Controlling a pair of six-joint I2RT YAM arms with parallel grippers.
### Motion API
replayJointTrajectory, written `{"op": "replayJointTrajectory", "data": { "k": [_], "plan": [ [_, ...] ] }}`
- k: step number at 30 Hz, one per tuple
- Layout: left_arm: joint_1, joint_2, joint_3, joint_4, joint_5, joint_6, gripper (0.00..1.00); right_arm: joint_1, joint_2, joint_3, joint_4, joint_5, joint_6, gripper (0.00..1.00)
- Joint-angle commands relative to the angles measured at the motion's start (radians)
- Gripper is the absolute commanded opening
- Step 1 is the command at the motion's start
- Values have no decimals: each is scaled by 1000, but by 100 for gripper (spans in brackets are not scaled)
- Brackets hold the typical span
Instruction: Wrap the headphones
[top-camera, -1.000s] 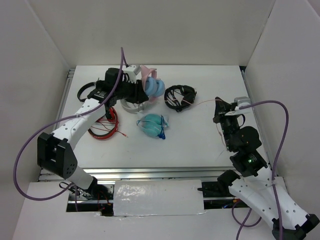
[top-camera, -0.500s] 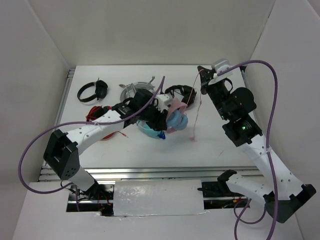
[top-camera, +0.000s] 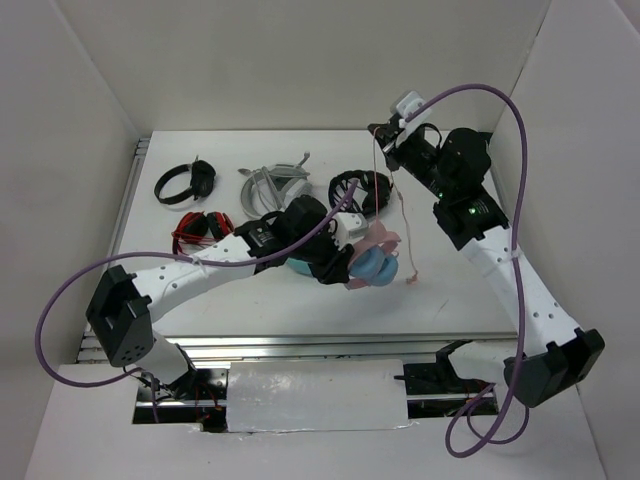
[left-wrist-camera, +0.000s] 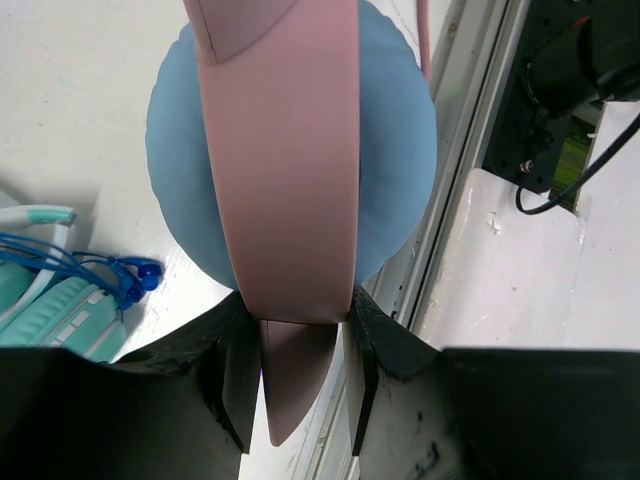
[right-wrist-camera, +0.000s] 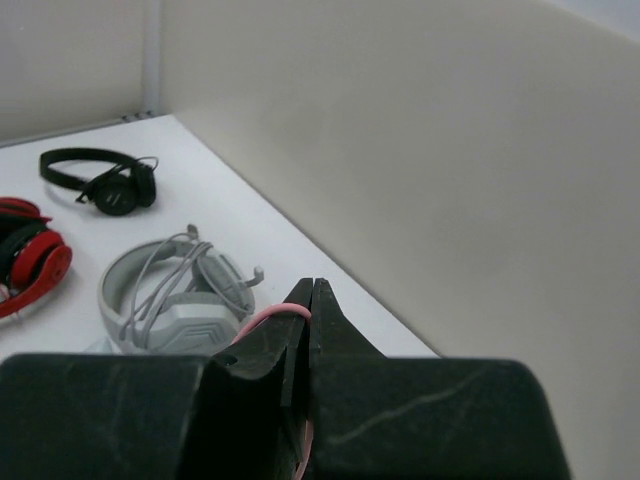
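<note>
**A:** Where are the headphones (top-camera: 375, 262)?

**B:** Near the middle of the worktop (top-camera: 440, 300), in the left arm's grip. The left pincer (left-wrist-camera: 300, 350) is clamped on the pink headband (left-wrist-camera: 285, 180), one finger on each edge, with a blue ear cup (left-wrist-camera: 390, 150) just behind the band. The set seems to be lifted off the surface, though I cannot say for certain.

**A:** Why grip the band and not a cup?

**B:** My guess is that the band is flat and stiff, so it will not twist in the fingers. It also leaves the cups and the band's sides bare for the cord to go round.

**A:** And the other arm?

**B:** It is raised toward the far right of the worktop. The right pincer (right-wrist-camera: 311, 295) is fully closed, nipping the thin pink cable (right-wrist-camera: 272, 314) between its tips. From there the cord runs down in a taut line toward the headphones.

**A:** So one arm anchors and the other feeds?

**B:** That is how I read it. Holding the cord high and apart from the set takes up slack, which looks like the start of a winding pass, with no turn yet visible round the band.

**A:** Is anything in the way?

**B:** A teal pair (left-wrist-camera: 55, 310) lies just beside the held set, partly under the left arm. A grey pair (right-wrist-camera: 175, 290), a black pair (right-wrist-camera: 105, 185) and a red pair (right-wrist-camera: 25, 260) lie farther left. The cord's dangling end could snag on one of them if it swings low.
</note>
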Motion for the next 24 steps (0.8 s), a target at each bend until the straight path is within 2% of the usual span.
{"op": "replayJointTrajectory", "data": {
  "k": [1,8,13,15,21,24],
  "plan": [
    [-30,-22,37,40,43,39,0,-24,39,68,-5,-143,-24,0],
    [-96,-25,82,3,8,89,0,-61,193,131,-71,-217,-21,0],
    [-125,-83,74,9,-47,86,0,-90,297,104,-39,-206,65,0],
    [-125,-138,58,25,-102,79,0,-118,299,13,29,-173,135,0],
    [-114,-278,18,98,-244,59,0,-168,261,-266,162,-226,312,0],
    [-70,-308,25,134,-305,-16,0,-165,213,-402,217,-239,369,0]
  ]
}}
